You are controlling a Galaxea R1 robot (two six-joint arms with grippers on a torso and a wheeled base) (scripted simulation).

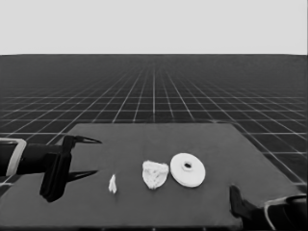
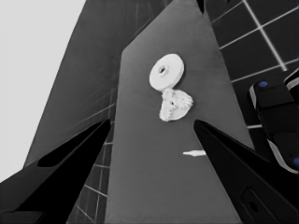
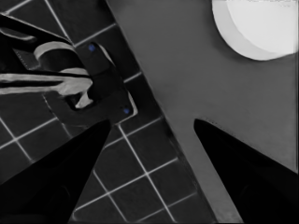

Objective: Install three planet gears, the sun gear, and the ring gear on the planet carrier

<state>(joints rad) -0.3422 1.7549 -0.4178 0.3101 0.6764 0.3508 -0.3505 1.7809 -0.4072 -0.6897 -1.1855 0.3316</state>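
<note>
- Currently both arms are parked; neither end effector touches a part.
- Left end effector (image 1: 84, 156): at the left edge of the head view, over the left end of the worktop (image 1: 154, 202). Fingers spread wide, nothing between them. Same in the left wrist view (image 2: 152, 154): two wedges well apart, worktop in the gap, with the thin white piece showing beside the right wedge.
- Right end effector (image 3: 152, 140): its arm shows only in the lower right corner of the head view. In the right wrist view the fingers are wide apart and hold nothing, looking past a corner of the worktop at the floor grid.
- Larger round part (image 1: 187, 170): lower middle of the head view, right of centre, lying flat, dark hole in its raised middle. Also upper centre of the left wrist view (image 2: 167, 71).
- Smaller round part (image 1: 155, 173): just left of the larger one, edges touching or nearly so. Lumpy outline; the left wrist view (image 2: 175, 105) shows gears (image 2: 169, 111) sitting on it. How many, I cannot tell.
- Thin white piece (image 1: 112, 184): left of the stack, well apart from it, between the stack and the left end effector. Seen as a small sliver in the left wrist view (image 2: 194, 152).
- White curved edge at the upper right of the right wrist view: a round part (image 3: 254, 28), cropped; which one I cannot tell.
</note>
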